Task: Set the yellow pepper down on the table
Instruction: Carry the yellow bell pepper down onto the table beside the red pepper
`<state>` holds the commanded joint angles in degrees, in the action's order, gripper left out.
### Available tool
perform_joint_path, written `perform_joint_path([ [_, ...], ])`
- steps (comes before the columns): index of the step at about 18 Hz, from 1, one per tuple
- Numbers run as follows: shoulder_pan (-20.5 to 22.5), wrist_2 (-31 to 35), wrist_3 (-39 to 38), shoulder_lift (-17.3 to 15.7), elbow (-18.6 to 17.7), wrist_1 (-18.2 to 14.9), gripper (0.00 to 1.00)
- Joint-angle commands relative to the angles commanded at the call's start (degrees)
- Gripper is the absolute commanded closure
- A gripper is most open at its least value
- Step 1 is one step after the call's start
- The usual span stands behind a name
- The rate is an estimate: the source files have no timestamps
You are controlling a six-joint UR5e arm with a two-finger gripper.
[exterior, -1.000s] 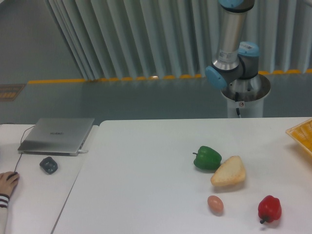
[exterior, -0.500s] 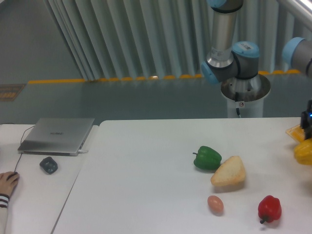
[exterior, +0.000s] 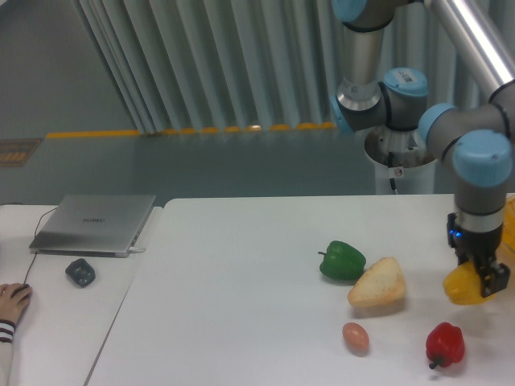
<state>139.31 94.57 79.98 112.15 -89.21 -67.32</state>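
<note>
Red pepper [exterior: 445,344] and egg [exterior: 355,338] sit nearest on the table [exterior: 241,305], bread [exterior: 377,283] and green pepper [exterior: 342,260] behind. The gripper [exterior: 481,277], clenched on the yellow pepper [exterior: 462,286], has swung in from the right edge in the last couple of seconds and holds it over the table above the red pepper. Probably just lowering and release left.

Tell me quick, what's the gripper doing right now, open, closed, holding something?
Gripper: closed on the yellow pepper, held above the table, jaws clamped on its right side.
</note>
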Motion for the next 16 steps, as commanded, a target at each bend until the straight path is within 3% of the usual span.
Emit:
perform_joint_path([
  [3,0.00,0.00,0.00,0.00,-0.09,0.17,0.39],
  [4,0.00,0.00,-0.09,0.00,-0.17,0.18,0.39],
  [5,0.09,0.00,0.17,0.00,-0.18,0.26,0.15],
  [6,0.09,0.00,0.35,-0.17,-0.09,0.26,0.00],
  [10,0.09,2.72,1.23,-1.58,0.00,-0.09,0.00],
  [14,0.88,1.68,1.41,-3.85,2.63,-1.05,0.00],
  [16,1.23,0.09,6.03,-4.65,3.60,-3.06,0.00],
])
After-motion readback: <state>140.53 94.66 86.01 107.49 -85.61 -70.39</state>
